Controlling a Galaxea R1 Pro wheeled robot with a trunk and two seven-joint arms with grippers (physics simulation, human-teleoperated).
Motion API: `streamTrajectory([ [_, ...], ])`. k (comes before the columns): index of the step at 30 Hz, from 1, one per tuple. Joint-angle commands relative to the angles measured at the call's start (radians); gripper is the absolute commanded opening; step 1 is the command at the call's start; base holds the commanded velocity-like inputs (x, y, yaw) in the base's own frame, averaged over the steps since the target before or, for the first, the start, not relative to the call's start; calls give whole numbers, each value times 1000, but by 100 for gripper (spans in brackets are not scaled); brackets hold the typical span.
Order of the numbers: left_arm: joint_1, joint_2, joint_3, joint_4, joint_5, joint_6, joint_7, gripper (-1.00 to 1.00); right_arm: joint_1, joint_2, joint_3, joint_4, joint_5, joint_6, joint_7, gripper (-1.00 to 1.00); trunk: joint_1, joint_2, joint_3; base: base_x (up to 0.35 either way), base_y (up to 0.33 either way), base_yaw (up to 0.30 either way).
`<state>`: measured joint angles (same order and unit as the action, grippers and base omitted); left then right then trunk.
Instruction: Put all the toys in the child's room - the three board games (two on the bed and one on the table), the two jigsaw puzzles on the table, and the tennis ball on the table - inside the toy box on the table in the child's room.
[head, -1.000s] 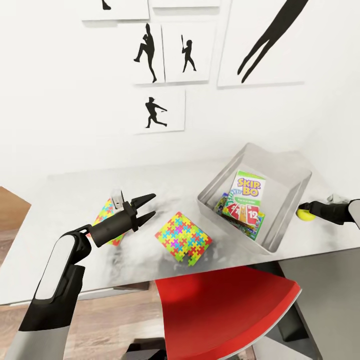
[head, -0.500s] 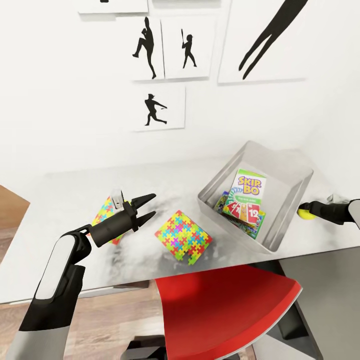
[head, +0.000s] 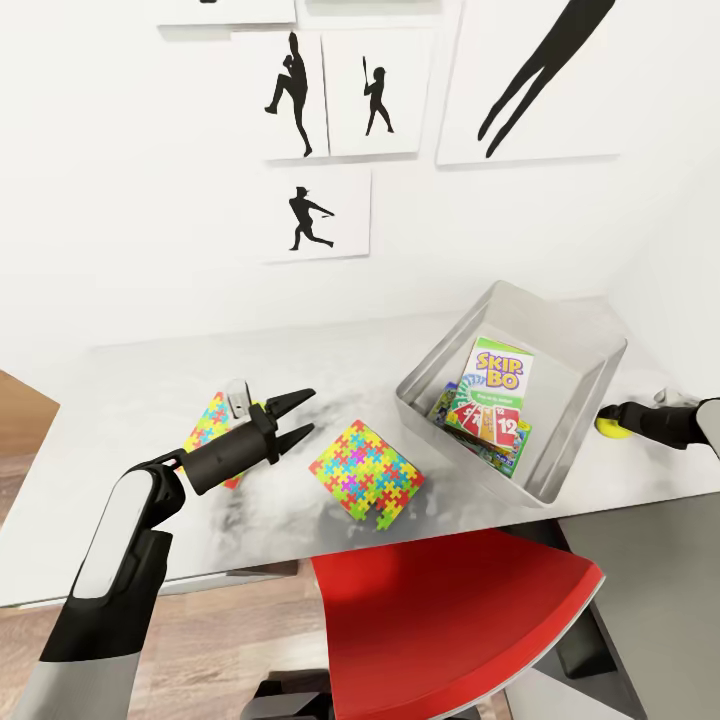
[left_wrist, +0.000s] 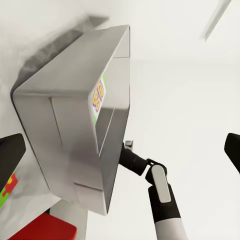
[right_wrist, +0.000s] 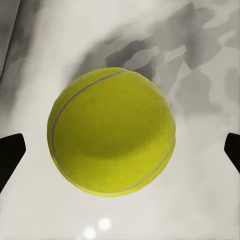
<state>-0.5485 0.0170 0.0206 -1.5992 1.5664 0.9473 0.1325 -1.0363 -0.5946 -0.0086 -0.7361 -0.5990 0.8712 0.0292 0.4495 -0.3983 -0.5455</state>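
Moved: nothing on the worktop (head: 130, 400); left hand (head: 290, 415) unchanged.
Small yellow-green tennis ball (right_wrist: 112, 132): right edge, between right hand's (head: 607, 412) wide fingers.
Shallow light-grey toy box (head: 580, 395): centre-right, holding Skip-Bo game (head: 490, 390).
Left hand: spread, empty, lower left.

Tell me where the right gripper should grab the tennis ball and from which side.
Grip the tennis ball across its widest middle, coming straight down from above. It is round and sits on the table, centred between the right gripper's open jaws.
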Motion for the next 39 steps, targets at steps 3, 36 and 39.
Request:
streamTrajectory([
  [3, -1, 0, -1, -1, 11, 4, 10, 100, -1, 0, -1, -1, 2, 5, 3, 100, 1, -2, -2, 0, 0, 0],
  [36, -1, 1, -4, -1, 11, 3, 17, 100, -1, 1, -1, -3, 2, 1, 4, 100, 1, -2, -14, 0, 0, 0],
  [39, -1, 1, -4, -1, 11, 4, 17, 100, 0, 2, 2, -4, 2, 0, 4, 100, 1, -2, -14, 0, 0, 0],
])
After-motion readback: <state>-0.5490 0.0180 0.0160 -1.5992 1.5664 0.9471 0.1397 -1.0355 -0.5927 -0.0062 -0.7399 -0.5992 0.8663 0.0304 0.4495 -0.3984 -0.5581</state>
